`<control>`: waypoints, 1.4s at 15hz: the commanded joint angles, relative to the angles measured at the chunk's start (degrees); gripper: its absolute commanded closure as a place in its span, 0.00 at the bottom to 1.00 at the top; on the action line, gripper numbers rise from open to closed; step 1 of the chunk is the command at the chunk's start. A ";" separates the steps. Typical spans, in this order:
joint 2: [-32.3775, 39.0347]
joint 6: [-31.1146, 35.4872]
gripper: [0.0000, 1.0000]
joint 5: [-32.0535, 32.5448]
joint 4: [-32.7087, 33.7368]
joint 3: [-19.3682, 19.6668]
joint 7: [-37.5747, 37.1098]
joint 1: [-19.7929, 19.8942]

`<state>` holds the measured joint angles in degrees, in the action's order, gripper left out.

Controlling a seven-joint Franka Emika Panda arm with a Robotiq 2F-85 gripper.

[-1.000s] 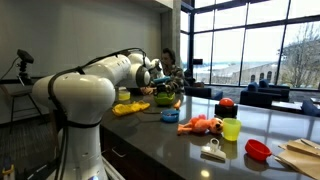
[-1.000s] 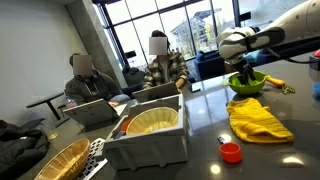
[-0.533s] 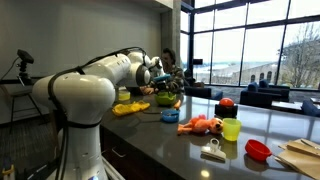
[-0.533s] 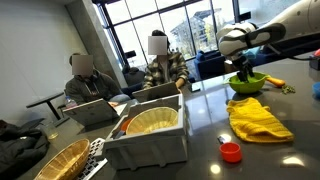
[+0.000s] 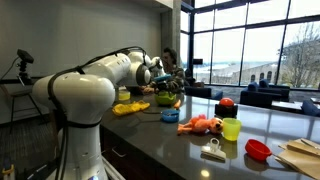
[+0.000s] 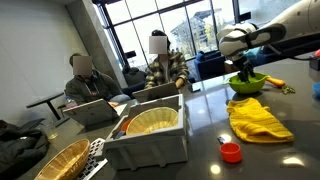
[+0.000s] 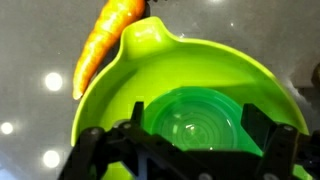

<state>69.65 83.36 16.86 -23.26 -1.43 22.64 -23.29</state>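
Exterior view, arm side: gripper [image 5: 160, 84] hangs just above the green bowl [image 5: 165, 100], left of centre on the dark counter [image 5: 165, 138]; the jaws are too small to read here.
Exterior view, counter side: the gripper [image 6: 241, 72] is at upper right over the bowl [image 6: 247, 85]; the yellow cloth [image 6: 258, 118] lies below, apart.
Wrist view: jaws spread wide and empty; the gripper [image 7: 188, 150] is centred over the bowl [image 7: 150, 50], which holds a darker green cup [image 7: 195, 118]; a carrot [image 7: 105, 40] at upper left lies against the rim.
Step, judged: hover before contact.
Next move, judged: a straight descent, with the fingers clearing the rim.
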 commanded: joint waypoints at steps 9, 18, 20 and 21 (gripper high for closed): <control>-0.76 -0.31 0.00 0.44 -1.88 2.28 0.01 1.16; -0.73 -0.10 0.07 -0.44 -1.76 1.53 -0.12 1.34; -0.71 -0.03 0.06 -0.73 -1.75 1.23 -0.12 1.37; -0.70 0.00 0.05 -0.97 -1.77 1.05 -0.09 1.39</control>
<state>70.27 83.01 16.80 -23.46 0.21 22.64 -22.13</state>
